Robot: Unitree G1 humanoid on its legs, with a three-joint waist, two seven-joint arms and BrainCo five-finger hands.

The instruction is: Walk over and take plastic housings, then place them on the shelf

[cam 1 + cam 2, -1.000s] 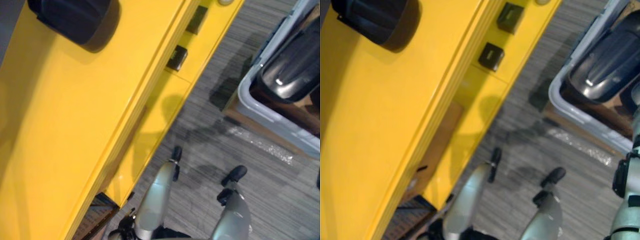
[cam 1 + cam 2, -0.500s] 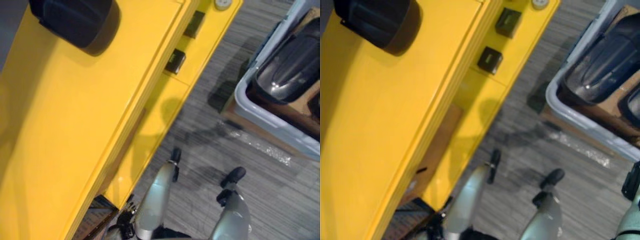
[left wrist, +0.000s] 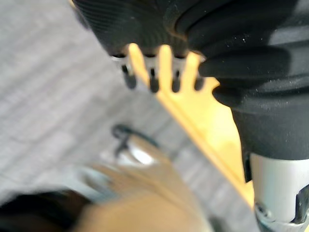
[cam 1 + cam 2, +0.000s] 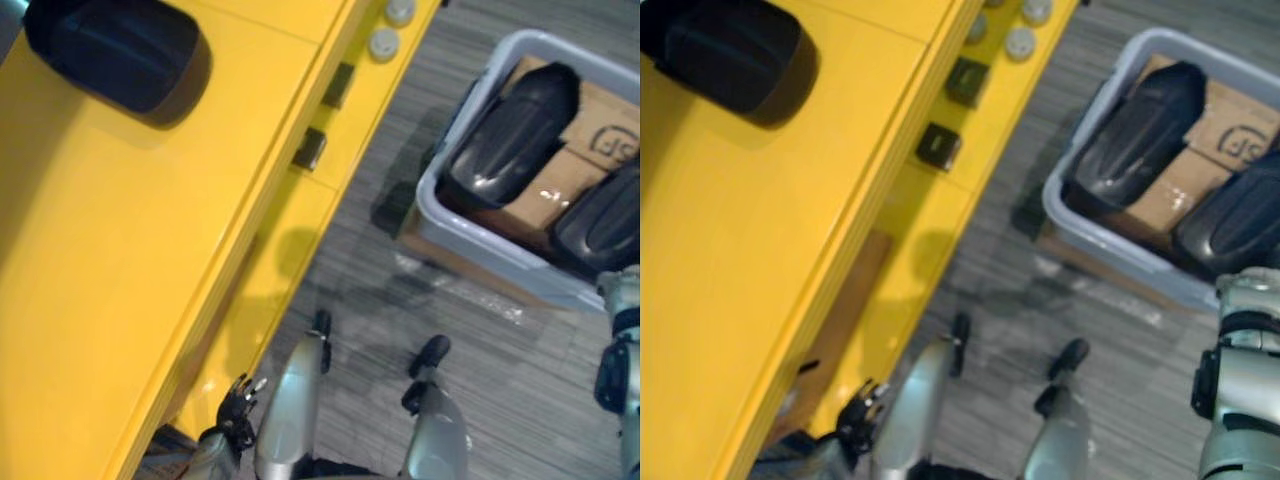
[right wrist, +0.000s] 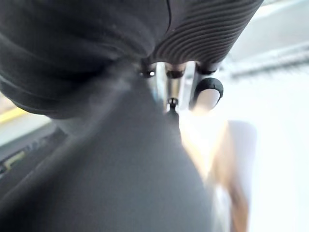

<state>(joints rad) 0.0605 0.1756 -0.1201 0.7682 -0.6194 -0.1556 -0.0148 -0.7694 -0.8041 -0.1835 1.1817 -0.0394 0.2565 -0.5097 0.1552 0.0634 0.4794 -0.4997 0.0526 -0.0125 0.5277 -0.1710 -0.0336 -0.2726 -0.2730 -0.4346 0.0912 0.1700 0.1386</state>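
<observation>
Left hand (image 4: 238,400) relaxed, empty, beside yellow shelf (image 4: 120,250); right hand (image 5: 207,34) grip unclear. Risk: arm clipping shelf edge en route to housings (image 4: 510,130) in bin (image 4: 480,250).

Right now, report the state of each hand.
Left hand: open, fingers relaxed, holding nothing.
Right hand: cannot be told.

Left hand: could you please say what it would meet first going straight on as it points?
Probably the shelf edge just past the left hand; depth is unclear, so it might miss and reach the floor.
</observation>
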